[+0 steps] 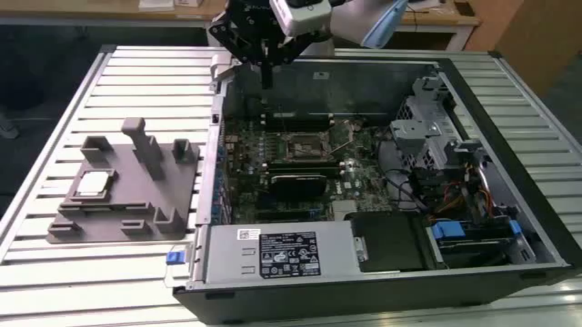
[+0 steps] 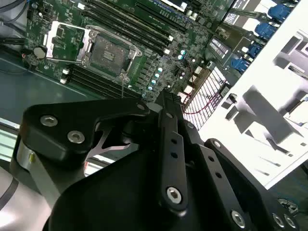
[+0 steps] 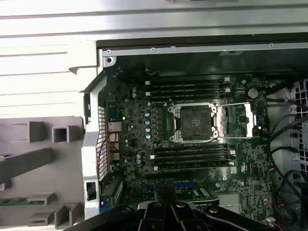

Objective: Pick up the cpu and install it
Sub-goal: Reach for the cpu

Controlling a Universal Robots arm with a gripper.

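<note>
1. Over the far edge of the open case point(image 1: 364, 82), the gripper point(image 1: 266, 83) hangs above the motherboard. Its fingers look pressed together with nothing between them, though the angle makes that hard to confirm.
2. Way out toward the exterior view's left, the cpu point(image 1: 94, 184) lies flat in a recess of the grey fixture point(image 1: 136, 204), untouched and well apart from the gripper.
3. Inside, the socket point(image 3: 195, 122) sits bare with its load plate point(image 3: 238, 120) swung open beside it, so nothing is installed yet.
4. Trouble spot one is that thin, flat chip, which offers little edge to grip. An off-centre pinch could tip it or drop it.
5. Trouble spot two is the side wall point(image 1: 218, 157), which stands between fixture and socket. A low carry could clip it, and a tilted or turned landing could bend the socket's contacts.
</note>
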